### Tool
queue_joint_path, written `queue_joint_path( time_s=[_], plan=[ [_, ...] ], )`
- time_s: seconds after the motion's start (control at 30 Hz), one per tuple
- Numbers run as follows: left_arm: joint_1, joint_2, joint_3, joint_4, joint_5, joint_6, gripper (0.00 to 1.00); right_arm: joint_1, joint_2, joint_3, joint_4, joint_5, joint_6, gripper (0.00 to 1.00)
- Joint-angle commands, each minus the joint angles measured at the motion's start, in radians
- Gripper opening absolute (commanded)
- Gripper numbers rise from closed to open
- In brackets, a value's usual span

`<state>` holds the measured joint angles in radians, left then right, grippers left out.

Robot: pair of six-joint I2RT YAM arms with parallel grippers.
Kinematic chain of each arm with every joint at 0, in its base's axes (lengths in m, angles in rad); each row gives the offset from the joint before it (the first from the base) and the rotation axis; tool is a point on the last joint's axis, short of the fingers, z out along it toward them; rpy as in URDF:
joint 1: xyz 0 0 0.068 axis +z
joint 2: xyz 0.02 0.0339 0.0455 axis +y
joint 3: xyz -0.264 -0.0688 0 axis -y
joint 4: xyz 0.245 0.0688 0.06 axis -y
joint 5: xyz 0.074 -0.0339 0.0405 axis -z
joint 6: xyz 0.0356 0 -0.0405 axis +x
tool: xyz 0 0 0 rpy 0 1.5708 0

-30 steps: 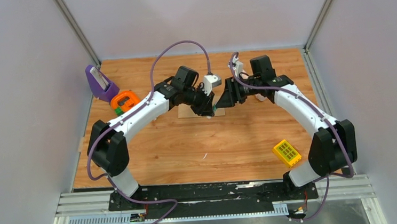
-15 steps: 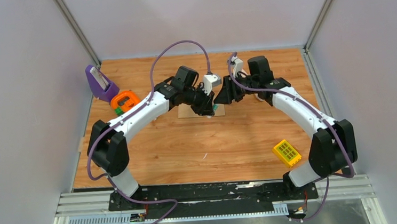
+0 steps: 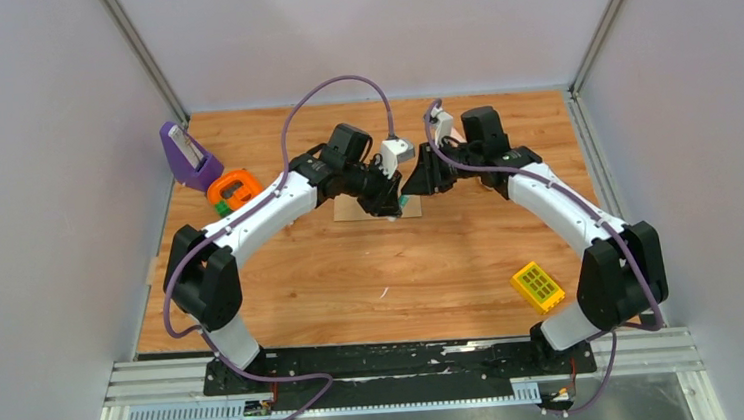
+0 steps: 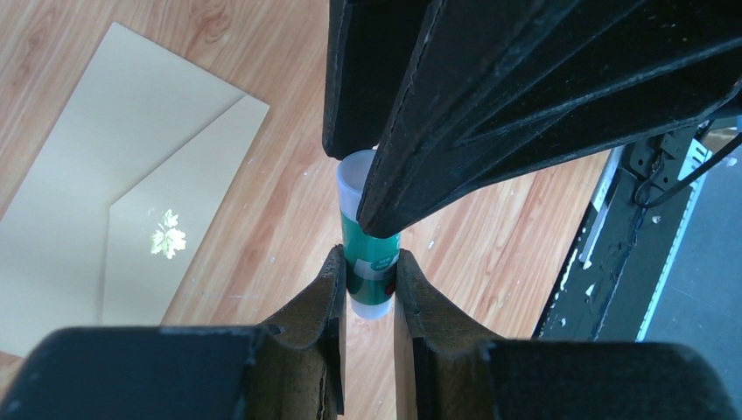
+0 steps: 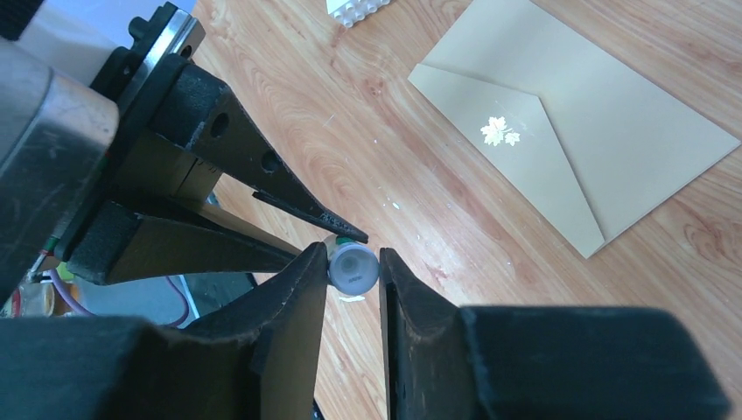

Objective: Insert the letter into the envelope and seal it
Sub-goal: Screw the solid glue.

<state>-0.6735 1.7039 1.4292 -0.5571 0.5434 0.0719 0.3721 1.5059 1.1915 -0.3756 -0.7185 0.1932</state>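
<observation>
Envelope (image 5: 595, 131) lies flat on the tabletop (image 3: 373, 270) just behind the hands, its flap folded down; the letter is out of sight. The left hand (image 4: 369, 260) is clamped on the glue stick (image 4: 373, 282), and the right hand (image 5: 353, 256) pinches its cap (image 5: 353, 269). To uncap it cleanly, I'd pull straight along the tube while the left holds firm. Since a second ago the right hand has slid in and narrowed onto the cap.

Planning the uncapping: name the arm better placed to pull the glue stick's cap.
Right, likely. The right gripper flanks the white cap of the glue stick; the left gripper clamps its green body, steadying it.
</observation>
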Motion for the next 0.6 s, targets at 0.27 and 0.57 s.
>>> queue_joint_path(
  time_s=[0.27, 0.57],
  plan=[
    [0.027, -0.055, 0.0, 0.042, 0.032, -0.03, 0.0, 0.005, -0.004, -0.007, 0.046, -0.037, 0.021, 0.33],
    [0.029, -0.065, -0.007, 0.05, 0.081, -0.031, 0.0, 0.005, 0.019, 0.013, 0.047, -0.095, 0.01, 0.2]
  ],
)
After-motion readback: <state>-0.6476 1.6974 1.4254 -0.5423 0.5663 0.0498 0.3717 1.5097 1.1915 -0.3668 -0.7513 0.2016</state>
